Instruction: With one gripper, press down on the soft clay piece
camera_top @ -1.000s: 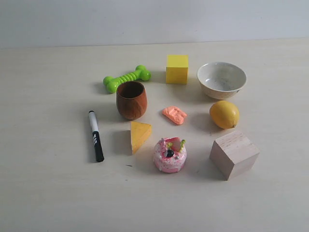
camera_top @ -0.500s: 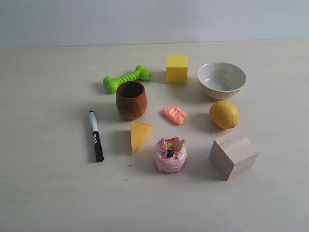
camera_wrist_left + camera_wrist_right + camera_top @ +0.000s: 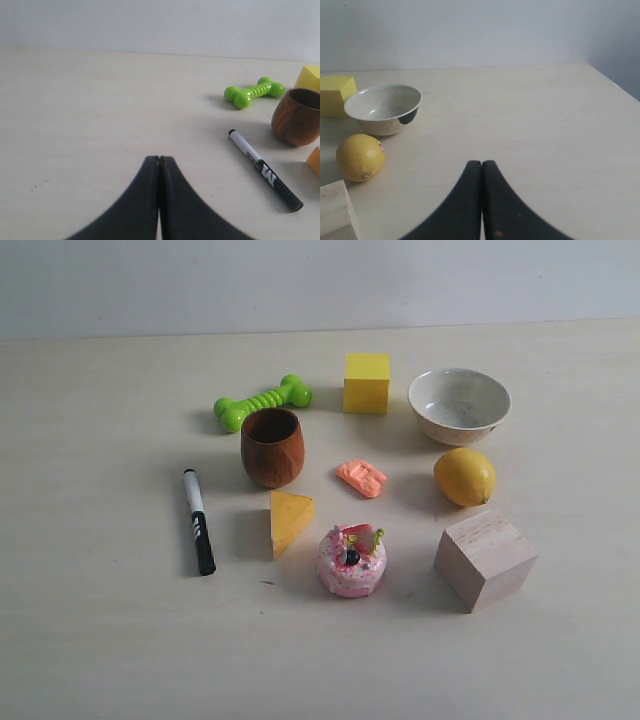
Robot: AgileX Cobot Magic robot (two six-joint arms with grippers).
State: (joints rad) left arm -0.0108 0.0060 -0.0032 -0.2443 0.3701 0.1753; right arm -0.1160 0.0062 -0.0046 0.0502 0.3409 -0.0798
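Observation:
The soft clay piece (image 3: 362, 478) is a small salmon-orange lump with a ridged top, lying mid-table between the wooden cup (image 3: 272, 447) and the lemon (image 3: 465, 477). Neither arm shows in the exterior view. My left gripper (image 3: 159, 159) is shut with nothing in it, hovering over bare table short of the marker (image 3: 264, 169). My right gripper (image 3: 481, 162) is also shut and empty, over bare table to the side of the lemon (image 3: 360, 157) and bowl (image 3: 383, 108). The clay shows in neither wrist view.
Around the clay stand a green bone toy (image 3: 262, 402), yellow cube (image 3: 367, 382), white bowl (image 3: 459, 405), wooden block (image 3: 485, 559), pink frosted cake toy (image 3: 352, 559), yellow cheese wedge (image 3: 289, 521) and black marker (image 3: 198, 521).

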